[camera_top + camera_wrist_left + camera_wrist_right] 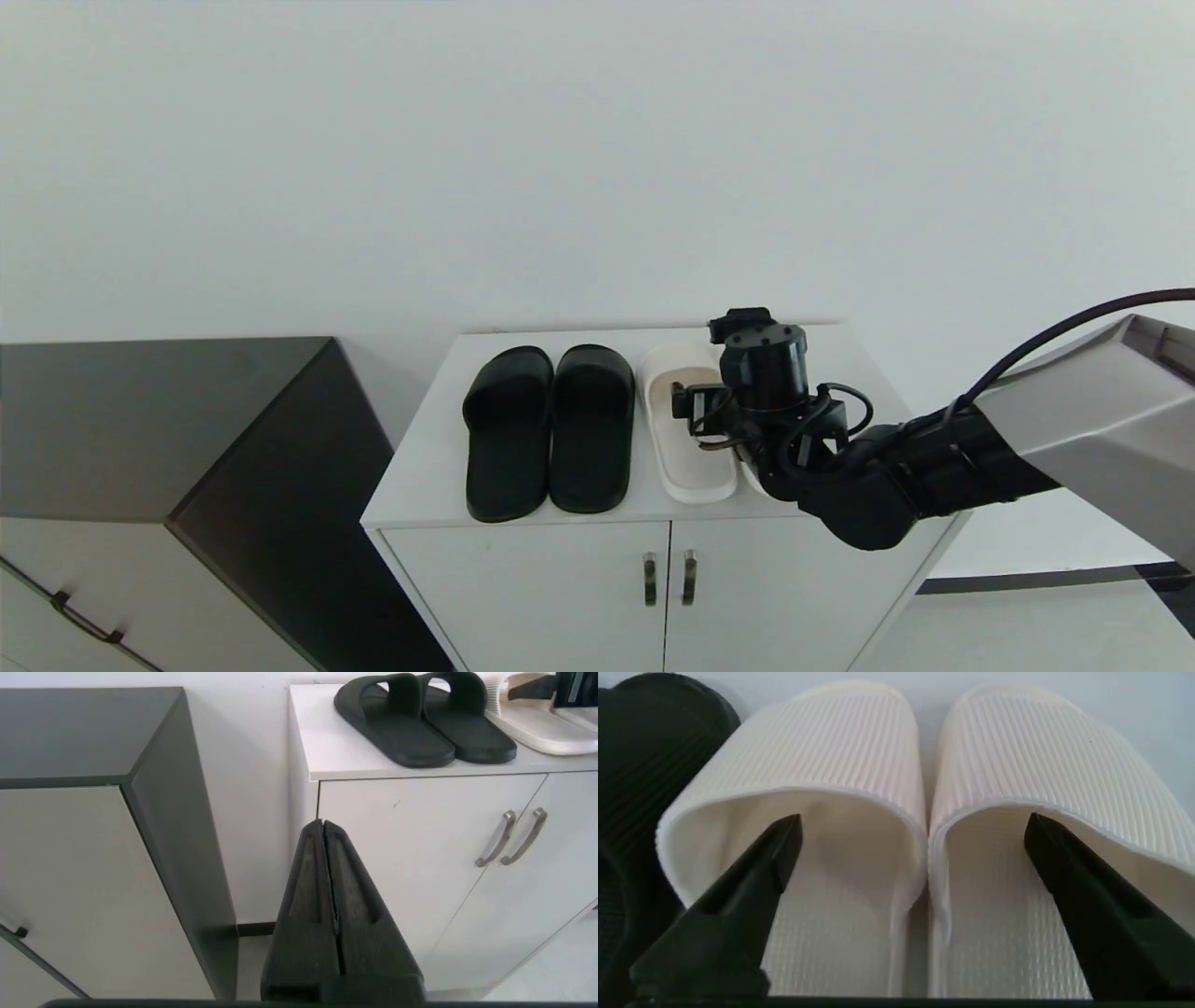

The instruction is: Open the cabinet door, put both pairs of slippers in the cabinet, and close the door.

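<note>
A white cabinet (523,597) stands with both doors shut and two metal handles (669,577) at the centre. On its top lie a black pair of slippers (549,427) and, to their right, a white pair of slippers (686,448), partly hidden by my right arm. My right gripper (913,826) is open over the white pair, one finger inside each slipper's strap opening, straddling the two inner strap walls. In the head view the right gripper (693,411) sits at the white pair's strap end. My left gripper (324,835) is shut and empty, low in front of the cabinet's left side.
A dark grey cabinet (140,411) with a pale front stands to the left of the white one, a narrow gap between them. A plain white wall rises behind both. The left wrist view shows the door handles (512,837) and the black slippers (425,714).
</note>
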Tool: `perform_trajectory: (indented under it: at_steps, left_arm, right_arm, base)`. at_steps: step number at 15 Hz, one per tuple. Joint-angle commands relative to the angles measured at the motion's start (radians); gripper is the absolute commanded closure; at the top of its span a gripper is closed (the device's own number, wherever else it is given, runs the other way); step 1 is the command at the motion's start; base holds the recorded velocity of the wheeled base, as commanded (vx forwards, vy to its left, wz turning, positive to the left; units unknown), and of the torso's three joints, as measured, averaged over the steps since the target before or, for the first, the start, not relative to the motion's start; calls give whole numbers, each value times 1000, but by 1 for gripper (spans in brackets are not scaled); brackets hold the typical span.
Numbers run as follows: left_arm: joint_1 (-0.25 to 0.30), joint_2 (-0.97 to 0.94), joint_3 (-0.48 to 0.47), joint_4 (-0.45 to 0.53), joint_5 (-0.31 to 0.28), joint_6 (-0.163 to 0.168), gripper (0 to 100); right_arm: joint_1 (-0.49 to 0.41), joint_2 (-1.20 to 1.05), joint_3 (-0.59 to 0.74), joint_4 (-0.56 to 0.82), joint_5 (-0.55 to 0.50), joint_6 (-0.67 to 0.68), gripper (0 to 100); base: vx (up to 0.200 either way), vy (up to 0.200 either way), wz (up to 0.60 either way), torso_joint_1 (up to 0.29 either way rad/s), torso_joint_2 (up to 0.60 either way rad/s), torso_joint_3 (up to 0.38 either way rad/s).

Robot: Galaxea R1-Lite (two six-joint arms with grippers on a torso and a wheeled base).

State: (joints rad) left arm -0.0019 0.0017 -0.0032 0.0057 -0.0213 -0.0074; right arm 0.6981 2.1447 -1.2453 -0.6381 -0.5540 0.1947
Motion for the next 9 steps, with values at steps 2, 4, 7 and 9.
perform_trajectory:
  at_steps: [2,4,7,9]
  left_arm:
    - [0,0,0,0,0,0,100]
    - [0,1,0,0,0,-2,100]
    - [0,0,0,0,0,-3,100]
    - [0,0,0,0,0,-3,100]
  right_arm:
    - [-6,20,-14,0,0,-1,100]
    - [-8,29,-31,-2,-1,-12,100]
    - [-8,11,-29,-3,-7,-29,100]
    - [-6,-62,14,-3,-7,-38,100]
  base:
    - [0,0,0,0,0,0]
    - [0,0,0,0,0,0]
    - [0,0,0,0,0,0]
    - [0,0,0,0,0,0]
